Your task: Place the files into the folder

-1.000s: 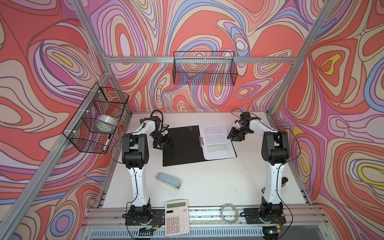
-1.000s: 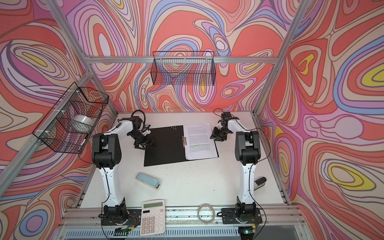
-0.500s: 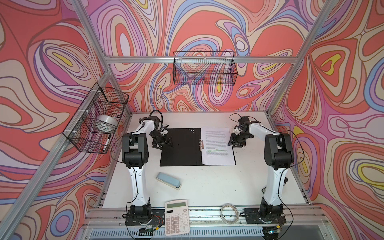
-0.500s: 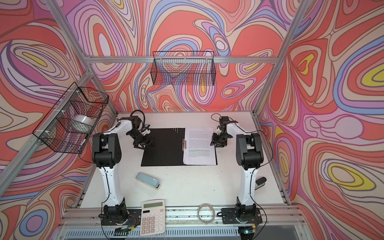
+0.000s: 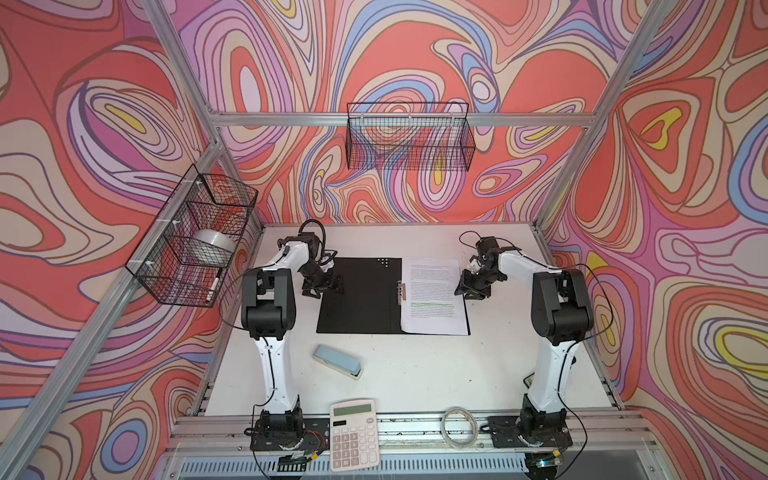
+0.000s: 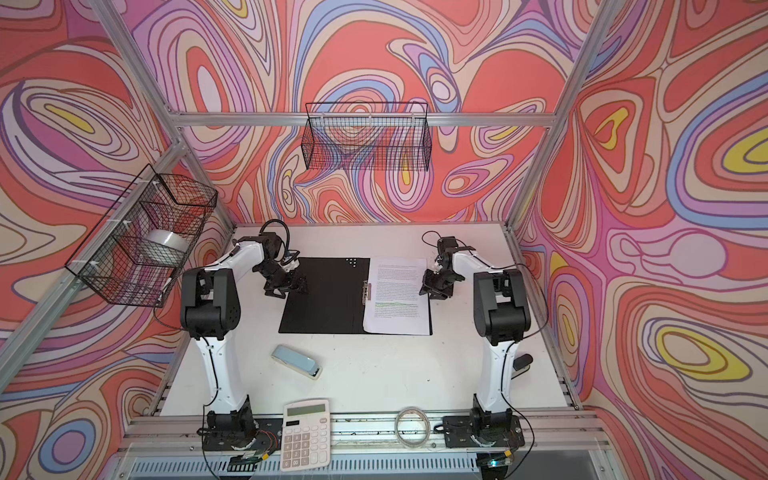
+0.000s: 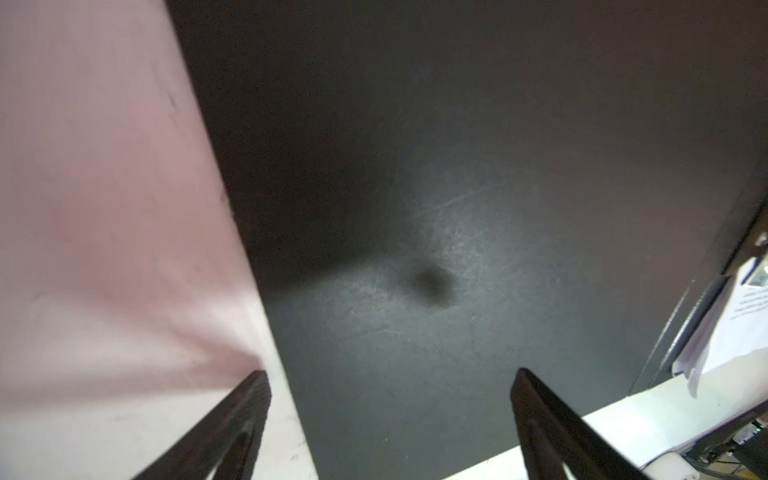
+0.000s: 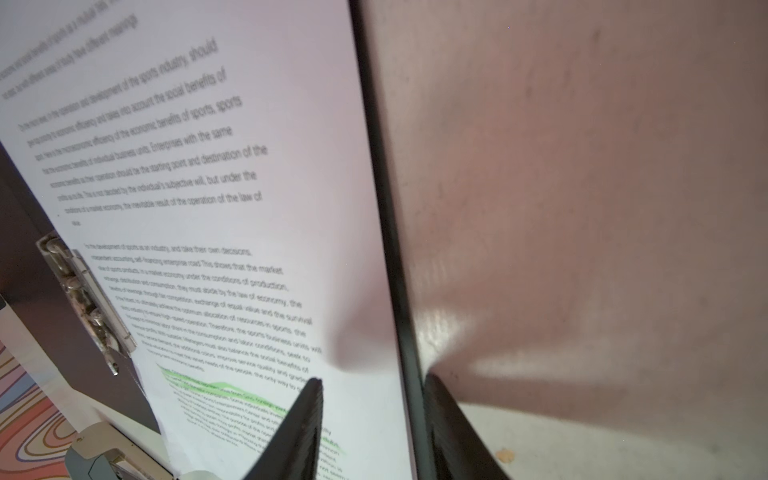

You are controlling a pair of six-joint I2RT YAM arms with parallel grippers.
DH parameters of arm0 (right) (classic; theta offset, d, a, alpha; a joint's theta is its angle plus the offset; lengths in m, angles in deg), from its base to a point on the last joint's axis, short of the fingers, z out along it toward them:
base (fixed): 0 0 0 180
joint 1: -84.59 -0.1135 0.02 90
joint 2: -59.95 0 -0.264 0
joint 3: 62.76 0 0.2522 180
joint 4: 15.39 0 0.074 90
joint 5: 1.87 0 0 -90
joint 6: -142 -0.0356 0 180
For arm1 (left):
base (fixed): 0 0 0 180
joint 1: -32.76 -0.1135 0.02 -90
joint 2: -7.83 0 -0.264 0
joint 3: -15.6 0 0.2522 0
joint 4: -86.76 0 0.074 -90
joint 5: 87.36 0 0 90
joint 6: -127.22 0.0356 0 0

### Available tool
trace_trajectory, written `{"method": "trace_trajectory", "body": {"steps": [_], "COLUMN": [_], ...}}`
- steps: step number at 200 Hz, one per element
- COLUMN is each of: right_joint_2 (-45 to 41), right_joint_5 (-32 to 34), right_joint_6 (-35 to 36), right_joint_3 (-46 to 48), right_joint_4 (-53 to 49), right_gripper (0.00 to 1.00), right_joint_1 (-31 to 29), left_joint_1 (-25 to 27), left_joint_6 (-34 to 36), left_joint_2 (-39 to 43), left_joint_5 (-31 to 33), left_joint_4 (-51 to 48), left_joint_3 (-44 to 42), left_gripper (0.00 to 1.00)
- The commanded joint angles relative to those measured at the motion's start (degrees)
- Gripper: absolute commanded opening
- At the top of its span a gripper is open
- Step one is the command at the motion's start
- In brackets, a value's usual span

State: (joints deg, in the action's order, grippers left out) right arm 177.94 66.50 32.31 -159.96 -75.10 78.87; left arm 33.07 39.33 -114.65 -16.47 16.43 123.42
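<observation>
Top views both show the big white worktop (image 5: 415, 374) in the lower middle of the frame. Near the middle of the frame the folder (image 5: 357, 299) lies on it, wide open and flat, black inside up. The files (image 5: 434, 295) lie neat and straight on the folder's right half, with a thin black rim showing at the right and bottom. So I think the papers are already in place and the cover needs closing over them. The left tool (image 5: 324, 289) sits at the folder's left edge. In the left wrist view its fingers (image 7: 232, 415) are spread wide, one over the worktop and one over the black cover, holding nothing. I think it is there to get under that edge and lift it. The right tool (image 5: 467, 291) is at the folder's right edge. In the right wrist view its fingers (image 8: 305, 419) are half spread, one over the paper and one just outside the black edge. It does not look like a pinch. I think it is there to stop the folder sliding. A small metal clip (image 5: 400, 291) sits at the fold, beside the papers. Several tiny dots (image 5: 383, 262) mark the cover's upper right corner.
</observation>
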Motion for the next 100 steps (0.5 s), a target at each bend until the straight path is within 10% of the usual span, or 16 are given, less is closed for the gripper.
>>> {"method": "trace_trajectory", "body": {"steps": [1, 100], "right_joint_2": [1.00, 1.63], "right_joint_5": [2.49, 1.48], "right_joint_6": [-0.71, 0.24], "right_joint_3": [2.12, 2.76], "right_joint_4": [0.42, 0.50], "right_gripper": [0.42, 0.42], "right_joint_1": [-0.56, -0.56], "left_joint_1": [-0.23, -0.23], "left_joint_6": [-0.84, -1.23], "left_joint_2": [2.66, -2.59], "left_joint_5": [1.70, -10.62], "left_joint_4": [0.10, -3.62], "left_joint_3": [-1.21, 1.08], "left_gripper": [0.93, 0.91]}}
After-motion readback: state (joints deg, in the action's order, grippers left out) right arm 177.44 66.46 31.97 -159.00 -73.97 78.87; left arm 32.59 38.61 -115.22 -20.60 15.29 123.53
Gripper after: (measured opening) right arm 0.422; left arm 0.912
